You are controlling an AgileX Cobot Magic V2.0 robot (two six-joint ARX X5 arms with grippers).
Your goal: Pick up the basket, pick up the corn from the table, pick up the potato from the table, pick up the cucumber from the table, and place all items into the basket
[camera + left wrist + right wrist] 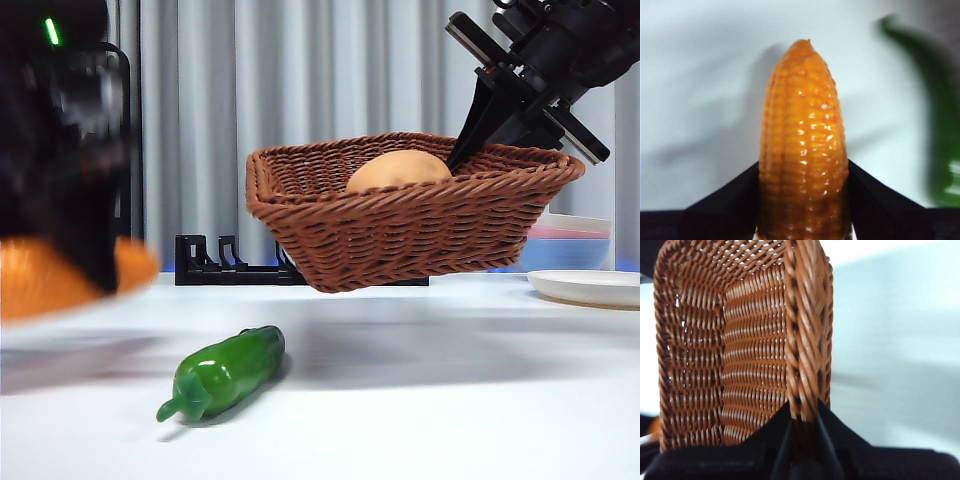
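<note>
Potato (398, 170) sits inside basket (400, 225), cucumber (225, 372) on table (450, 400).

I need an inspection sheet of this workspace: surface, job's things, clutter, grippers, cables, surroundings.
Surface: plain white table, shadowed under the basket.
Job's things: brown woven wicker basket held tilted above the table, tan round potato inside; glossy orange corn cob lifted; dark green cucumber lying on the table.
Clutter: white plate, stacked pastel bowls, black rack behind.
Grippers: left gripper shut on corn; right gripper shut on basket rim.
Cables: nothing seen.
Surroundings: grey curtain.
</note>
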